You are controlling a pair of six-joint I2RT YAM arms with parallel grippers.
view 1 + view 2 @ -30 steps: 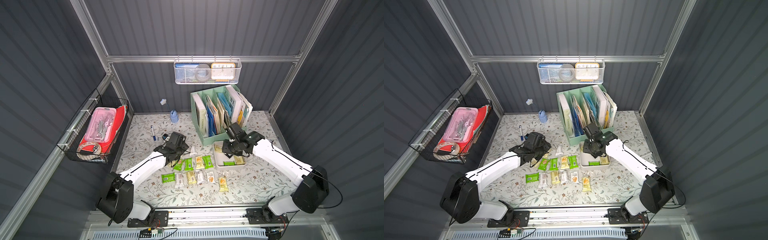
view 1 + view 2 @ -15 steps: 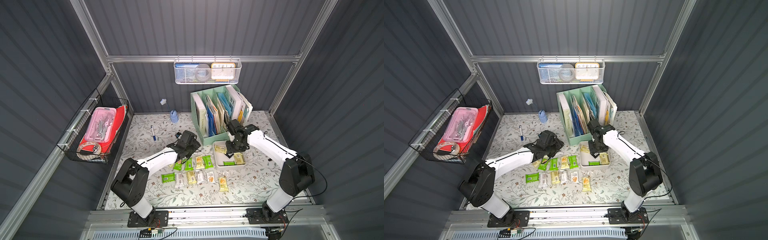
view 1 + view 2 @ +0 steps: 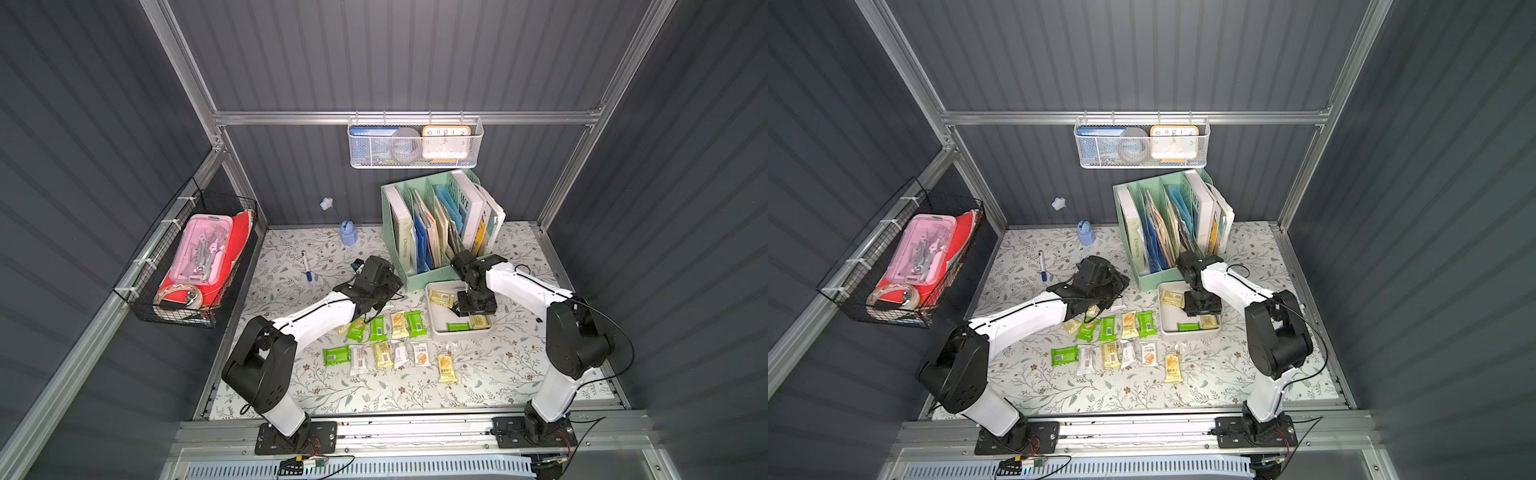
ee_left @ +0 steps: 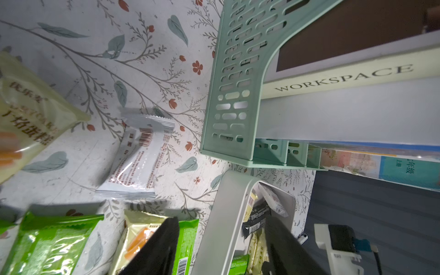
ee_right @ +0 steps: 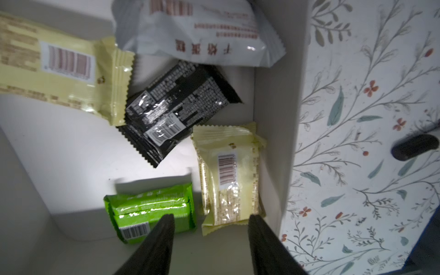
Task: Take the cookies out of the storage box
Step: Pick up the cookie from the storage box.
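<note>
The storage box (image 3: 432, 328) is a shallow light-grey tray in front of the file organiser, seen in both top views (image 3: 1163, 322). Several cookies lie in it: a black packet (image 5: 176, 112), a green one (image 5: 150, 212), two pale yellow ones (image 5: 228, 173) and a white one (image 5: 195, 31). My right gripper (image 5: 210, 217) hangs open and empty just above the box floor, between the green and yellow packets. Several more cookies (image 3: 384, 353) lie in rows on the table. My left gripper (image 4: 221, 220) is open and empty, left of the box (image 4: 223, 228), above the table packets.
A mint-green file organiser (image 3: 436, 232) with books stands right behind the box. A pen (image 3: 306, 266) and a small blue bottle (image 3: 348, 237) lie at the back left. A wire basket (image 3: 195, 266) hangs on the left wall, a white mesh basket (image 3: 415, 143) on the back wall.
My left gripper has swung to the right, toward the box. My right gripper has shifted slightly over the box and its jaws have widened a little.
</note>
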